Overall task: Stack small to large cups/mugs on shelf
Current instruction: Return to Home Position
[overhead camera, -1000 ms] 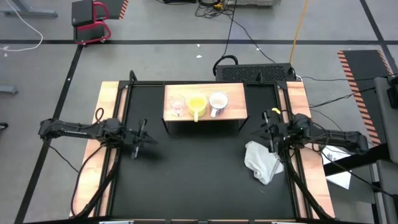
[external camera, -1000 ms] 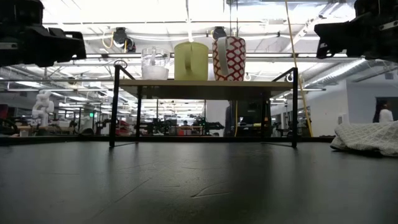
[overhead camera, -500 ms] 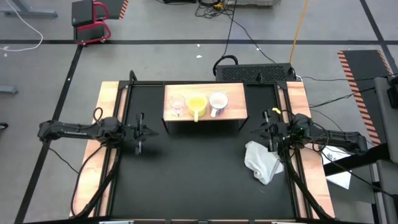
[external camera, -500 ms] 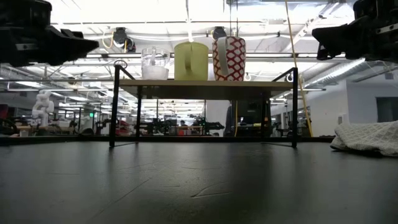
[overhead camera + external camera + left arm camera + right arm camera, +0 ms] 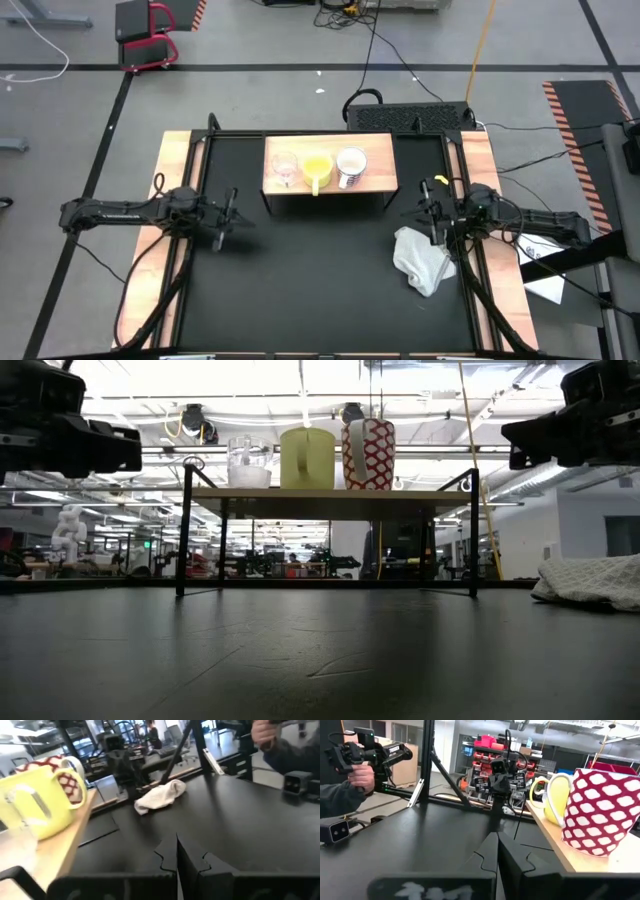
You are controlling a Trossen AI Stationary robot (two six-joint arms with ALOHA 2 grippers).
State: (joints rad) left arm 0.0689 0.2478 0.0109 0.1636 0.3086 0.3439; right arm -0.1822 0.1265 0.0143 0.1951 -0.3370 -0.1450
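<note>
Three cups stand in a row on the shelf (image 5: 378,178) at the table's far middle: a clear glass cup (image 5: 284,168) on the left, a yellow mug (image 5: 317,168) in the middle, and a white mug with a red pattern (image 5: 351,166) on the right. In the low view, the glass cup (image 5: 249,463), yellow mug (image 5: 307,458) and patterned mug (image 5: 368,454) rest on their bases on the shelf top (image 5: 330,503). My left gripper (image 5: 225,215) hovers shut at the table's left side. My right gripper (image 5: 428,212) hovers shut at the right side. Both point level, with nothing between their fingers.
A crumpled white cloth (image 5: 422,258) lies on the table near my right gripper. Wooden side boards (image 5: 150,260) line the table's left and right. Beyond the table a person's hand (image 5: 362,775) holds a dark device. The black tabletop (image 5: 310,280) in front of the shelf is bare.
My left gripper has swung slightly toward the far edge and back, rolling a little, and stays shut. My right gripper has tipped down slightly. The cups have not moved.
</note>
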